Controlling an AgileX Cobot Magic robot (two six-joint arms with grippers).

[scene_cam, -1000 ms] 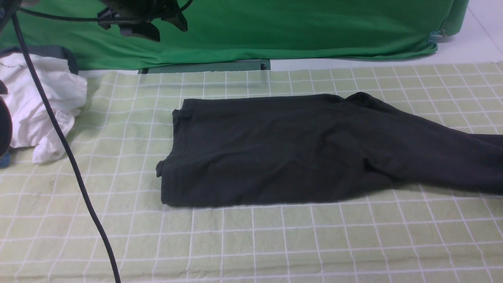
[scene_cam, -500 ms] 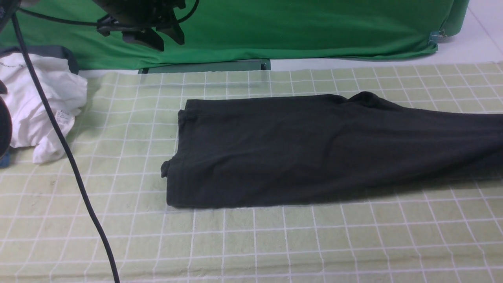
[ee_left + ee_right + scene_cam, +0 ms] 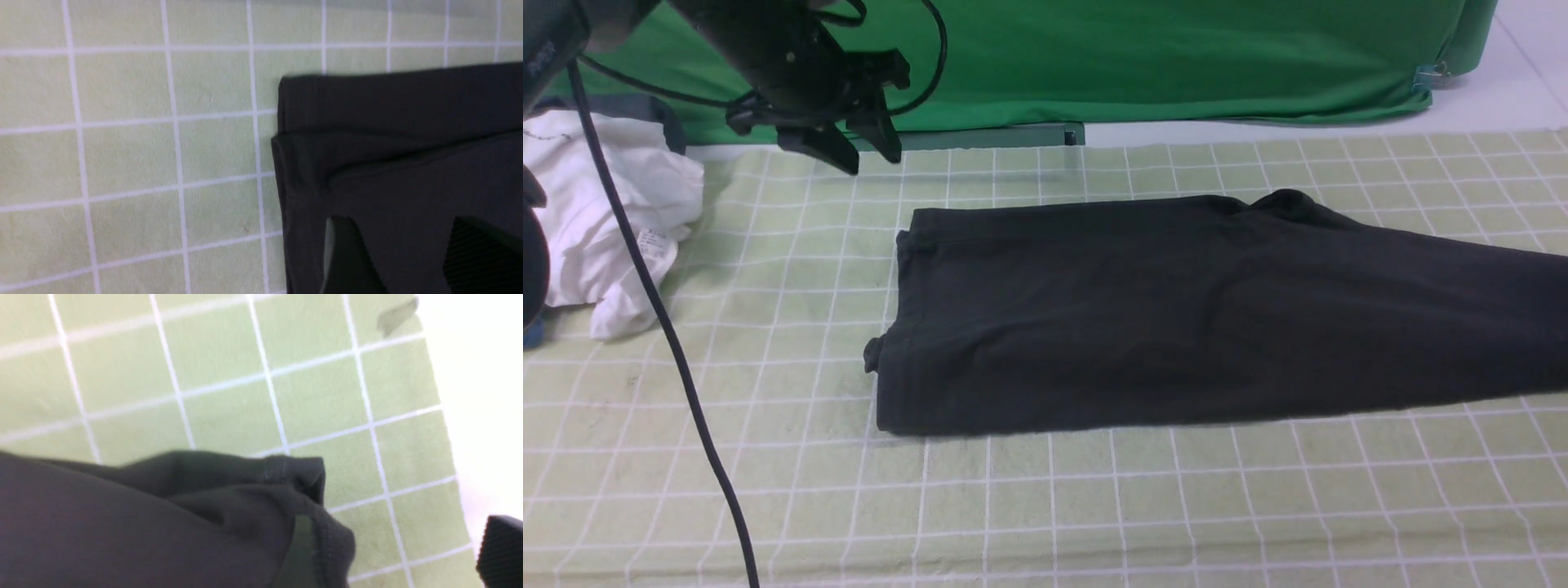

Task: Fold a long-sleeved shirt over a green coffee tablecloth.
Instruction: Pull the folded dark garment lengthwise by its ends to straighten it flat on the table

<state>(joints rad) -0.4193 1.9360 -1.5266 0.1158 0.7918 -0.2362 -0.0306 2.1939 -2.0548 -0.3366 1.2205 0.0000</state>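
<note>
Garments number two: one black long-sleeved shirt (image 3: 1176, 310), folded into a long band across the middle of the single green grid tablecloth (image 3: 1094, 506) and running off the front view's right edge, and one crumpled white garment (image 3: 605, 220) with a tag at the far left. One black cable (image 3: 662, 318) crosses the left foreground; plain deep-green fabric (image 3: 1135, 57) hangs behind. The left gripper (image 3: 872, 162) hovers near the shirt's far left corner, jaws apart and empty. The right gripper (image 3: 398, 535) is released, jaws wide, with the shirt's hemmed end against one finger near the tablecloth's edge. Bare cloth lies in front and left of the shirt.
</note>
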